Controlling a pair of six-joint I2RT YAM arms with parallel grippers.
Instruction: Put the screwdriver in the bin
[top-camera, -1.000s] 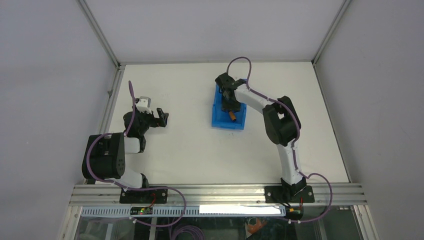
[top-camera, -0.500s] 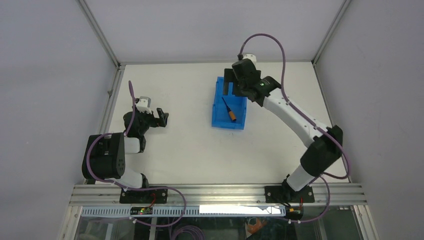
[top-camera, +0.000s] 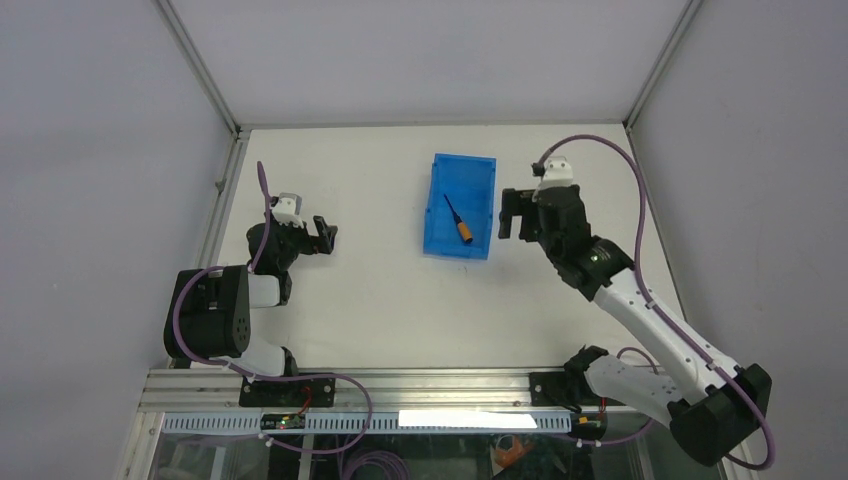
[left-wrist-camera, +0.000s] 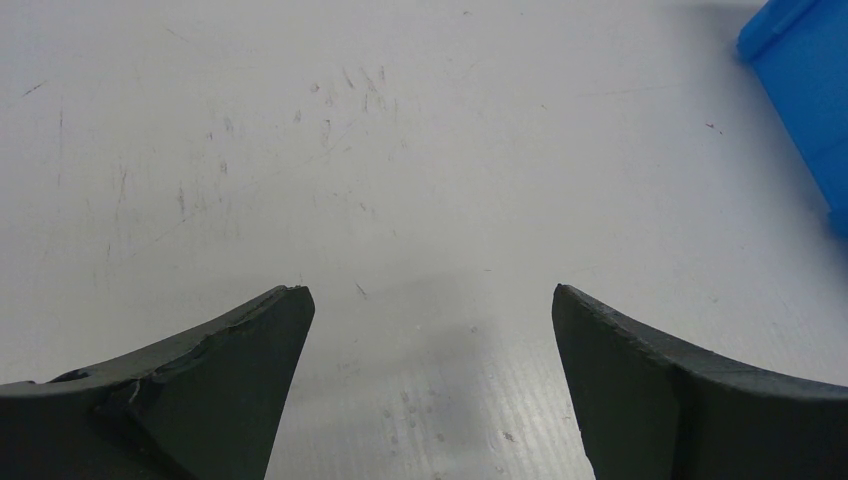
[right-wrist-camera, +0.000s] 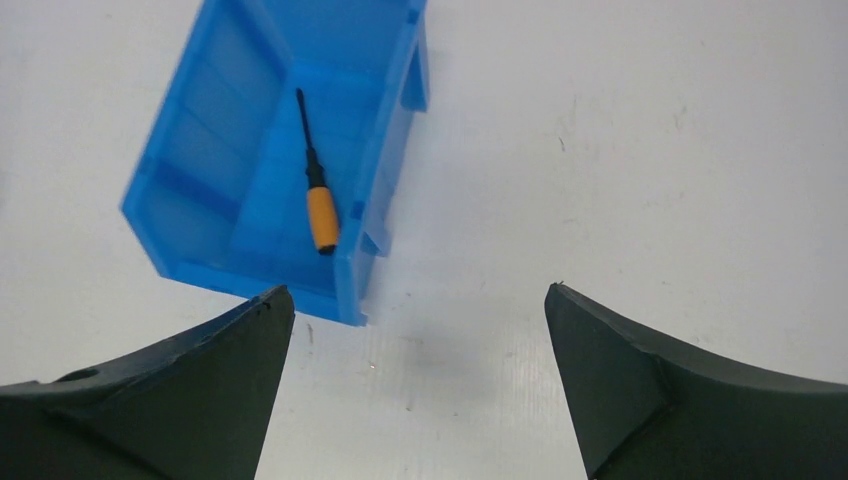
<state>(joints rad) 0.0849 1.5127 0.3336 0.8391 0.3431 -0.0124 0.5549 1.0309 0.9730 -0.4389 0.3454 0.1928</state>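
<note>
- The left tool sits low over the desk, well to the left of the bin. It is spread wide with nothing in it. I judge it parked out of the way, since this job needs one arm only (its wrist view shows bare desk and one blue corner).
- The bin stands on the desk near the middle with its open top up. The screwdriver lies flat on the bin's floor, so the task reads as done.
- The screwdriver's long axis runs nearly along the bin's length, slightly slanted. Its black tip points toward the far end and a touch left, and its orange handle lies toward the near wall.
- The right tool hangs just beside the bin's right wall, apart and empty. It is clear of the rim, probably so that it cannot knock the bin.
</note>
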